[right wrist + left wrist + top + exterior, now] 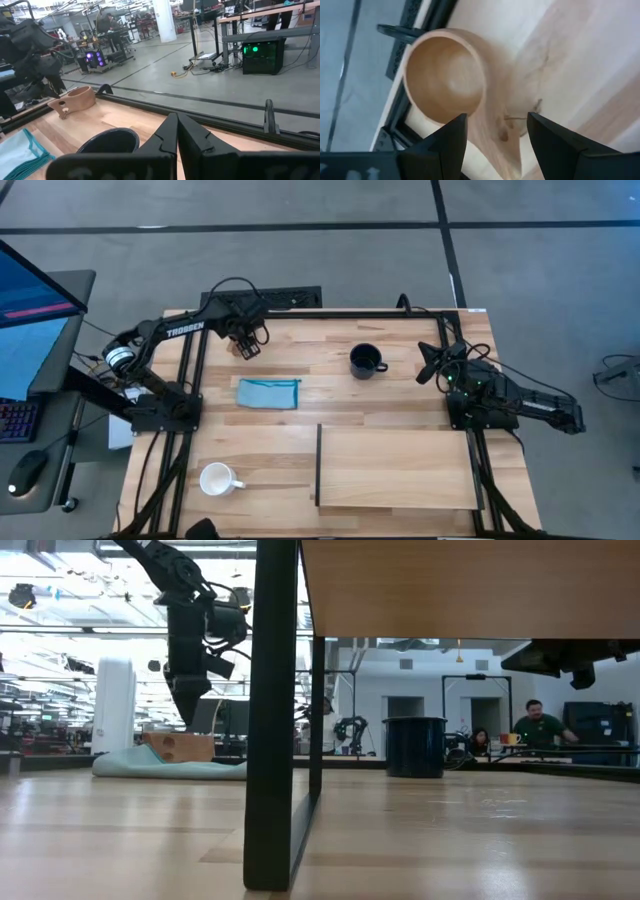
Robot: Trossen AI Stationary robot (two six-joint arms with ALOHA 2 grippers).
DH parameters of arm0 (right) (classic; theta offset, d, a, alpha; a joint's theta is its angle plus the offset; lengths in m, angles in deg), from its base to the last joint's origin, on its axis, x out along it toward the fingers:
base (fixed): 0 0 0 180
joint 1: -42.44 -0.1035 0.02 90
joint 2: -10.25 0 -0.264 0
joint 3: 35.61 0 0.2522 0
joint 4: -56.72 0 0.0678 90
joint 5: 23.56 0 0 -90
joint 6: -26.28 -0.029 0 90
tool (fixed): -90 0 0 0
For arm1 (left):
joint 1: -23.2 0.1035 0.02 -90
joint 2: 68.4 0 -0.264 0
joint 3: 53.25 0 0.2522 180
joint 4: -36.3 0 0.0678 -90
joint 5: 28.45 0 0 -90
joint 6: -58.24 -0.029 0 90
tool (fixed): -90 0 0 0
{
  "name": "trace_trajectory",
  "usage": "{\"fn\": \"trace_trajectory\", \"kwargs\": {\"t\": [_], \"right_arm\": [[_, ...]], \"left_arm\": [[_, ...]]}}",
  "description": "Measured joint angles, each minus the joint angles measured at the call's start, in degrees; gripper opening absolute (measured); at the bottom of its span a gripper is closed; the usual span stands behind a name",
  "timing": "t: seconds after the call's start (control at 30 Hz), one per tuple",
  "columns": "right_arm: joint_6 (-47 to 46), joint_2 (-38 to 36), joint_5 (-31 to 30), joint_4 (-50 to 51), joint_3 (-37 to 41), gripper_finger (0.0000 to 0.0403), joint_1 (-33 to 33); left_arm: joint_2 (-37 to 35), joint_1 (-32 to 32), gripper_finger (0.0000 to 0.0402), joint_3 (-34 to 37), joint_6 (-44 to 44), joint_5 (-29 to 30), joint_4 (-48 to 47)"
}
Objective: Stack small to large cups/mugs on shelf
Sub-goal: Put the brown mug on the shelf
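The tan wooden cup (445, 75) stands upright on its base near the table's far left edge (244, 350). My left gripper (497, 117) hangs just above it, pointing steeply down and open, with one finger on each side of the cup's handle (502, 132) and no contact showing. The black mug (366, 361) stands at the far middle, and the white mug (216, 479) at the near left. The shelf (400, 470) takes up the near right. My right gripper (430, 365) waits shut at the far right, level, right of the black mug.
A blue cloth (268, 393) lies flat between the wooden cup and the shelf. Seen in the low view, the shelf's board (470, 585) stands raised on a dark upright (275, 710). A dark frame rail (200, 100) runs along the table's far edge.
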Motion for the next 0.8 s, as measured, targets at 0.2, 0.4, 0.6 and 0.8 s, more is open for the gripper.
{"fn": "trace_trajectory", "kwargs": {"t": [0.2,0.4,0.6,0.8], "right_arm": [[0.0,0.0,0.0,0.0,0.0,0.0033,0.0],[0.0,0.0,0.0,0.0,0.0,0.0033,0.0],[0.0,0.0,0.0,0.0,0.0,0.0033,0.0],[0.0,0.0,0.0,0.0,0.0,0.0033,0.0]], "left_arm": [[0.0,0.1,0.0199,0.0,2.8,-2.4,1.6],[0.1,0.2,0.0199,0.0,4.7,-0.7,3.0],[4.0,0.5,0.0199,0.0,6.3,-1.1,2.7],[7.9,0.4,0.0199,-0.3,6.4,1.6,2.6]]}}
